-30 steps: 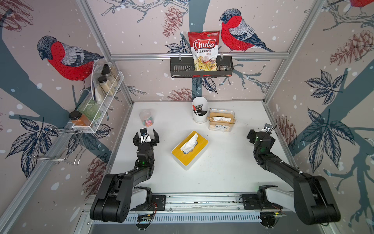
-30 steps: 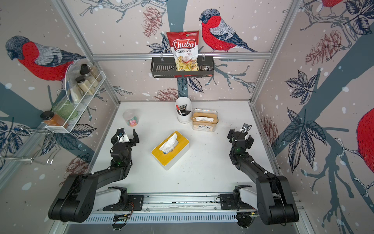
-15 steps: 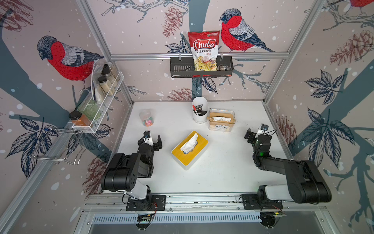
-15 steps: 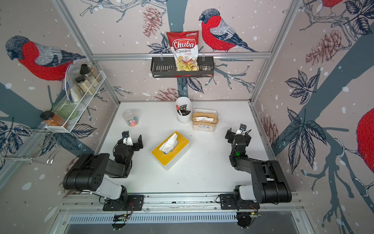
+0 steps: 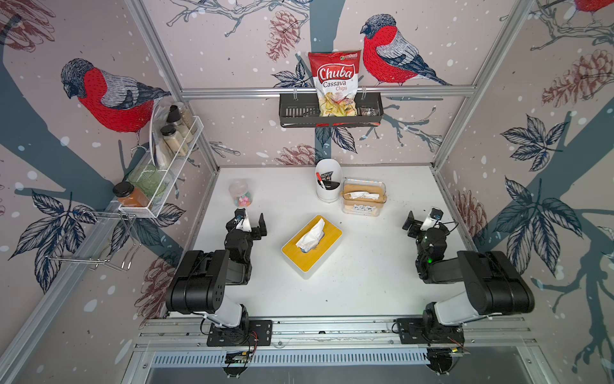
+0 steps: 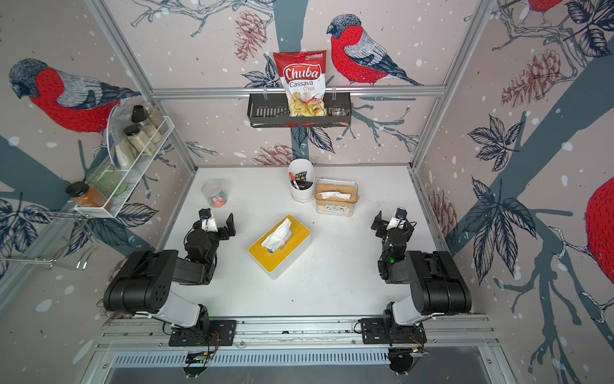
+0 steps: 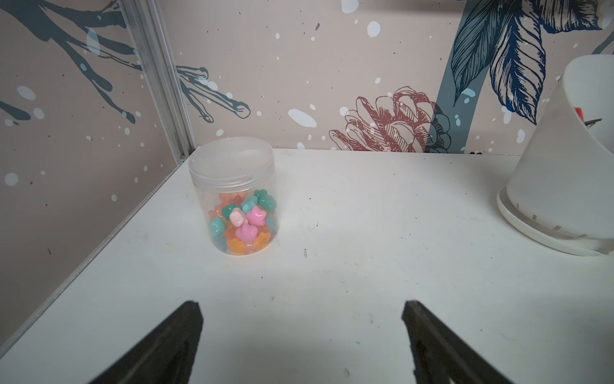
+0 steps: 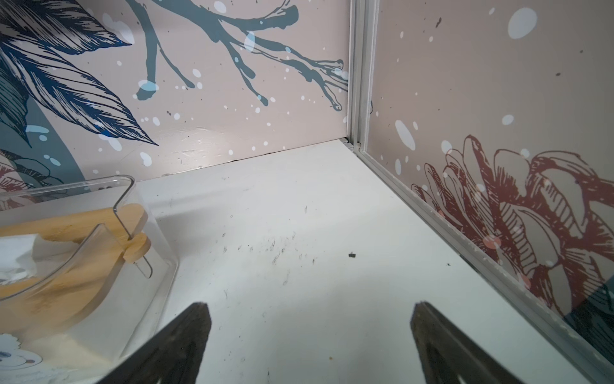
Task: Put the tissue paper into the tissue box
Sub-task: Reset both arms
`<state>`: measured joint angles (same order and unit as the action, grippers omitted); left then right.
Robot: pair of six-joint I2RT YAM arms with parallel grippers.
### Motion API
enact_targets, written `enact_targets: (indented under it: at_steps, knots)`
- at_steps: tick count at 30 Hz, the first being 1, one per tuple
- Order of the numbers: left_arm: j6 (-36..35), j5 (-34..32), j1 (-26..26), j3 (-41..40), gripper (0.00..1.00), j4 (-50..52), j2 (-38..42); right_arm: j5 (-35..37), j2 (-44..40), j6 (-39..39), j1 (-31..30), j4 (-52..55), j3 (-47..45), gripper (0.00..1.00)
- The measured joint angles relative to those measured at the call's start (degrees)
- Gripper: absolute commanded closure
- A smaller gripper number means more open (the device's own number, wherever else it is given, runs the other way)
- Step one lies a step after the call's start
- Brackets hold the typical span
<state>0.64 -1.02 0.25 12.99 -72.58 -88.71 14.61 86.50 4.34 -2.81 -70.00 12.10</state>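
Nearest the rail, folded both arms back over their bases, where a second ago the elbows stuck farther out. Leaves the left gripper [image 5: 248, 225] spread fully wide and holding nothing, aimed toward the candy jar [image 7: 239, 199]; same for the right gripper [image 5: 425, 226], wide apart, empty, facing the far corner. Reads as a retreat to rest, so probably treats the job as finished or paused.

Farther in, at mid-table, finds the tissue box [image 5: 327, 232], white with a yellow lid, well apart from both claws, with the tissue paper [image 5: 310, 236] sprouting up through the slot: partly in, not tucked fully down.

Beyond, passes that jar of coloured candies, a white cup [image 5: 327, 191] with a red-tipped marker, and a clear box [image 5: 363, 202] with a wooden lid and a tissue of its own. Farthest, on the wall, spots a black rack [image 5: 299, 114] holding a Chuba cassava chips bag [image 5: 334, 79].
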Motion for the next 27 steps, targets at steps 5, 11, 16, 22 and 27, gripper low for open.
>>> enact_targets:
  at_steps: [5,11,16,22,27]
  knots:
    - [0.0,0.92,0.0,0.07,0.03,-0.02,-0.02,-0.44,0.0,0.02,0.24,-0.02,0.22,0.0]
    - [0.0,0.96,0.0,0.09,0.03,-0.02,-0.02,-1.05,-0.02,0.02,0.33,0.02,0.22,0.0]
    - [0.0,0.98,0.0,0.09,0.03,-0.02,-0.02,-1.07,-0.02,0.04,0.33,0.02,0.22,0.0]
    - [-0.02,1.01,0.0,0.09,0.03,-0.02,-0.02,-1.09,-0.02,0.04,0.33,0.02,0.22,0.0]
    - [-0.02,1.01,0.0,0.09,0.03,-0.02,-0.02,-1.11,-0.02,0.04,0.33,0.02,0.24,0.0]
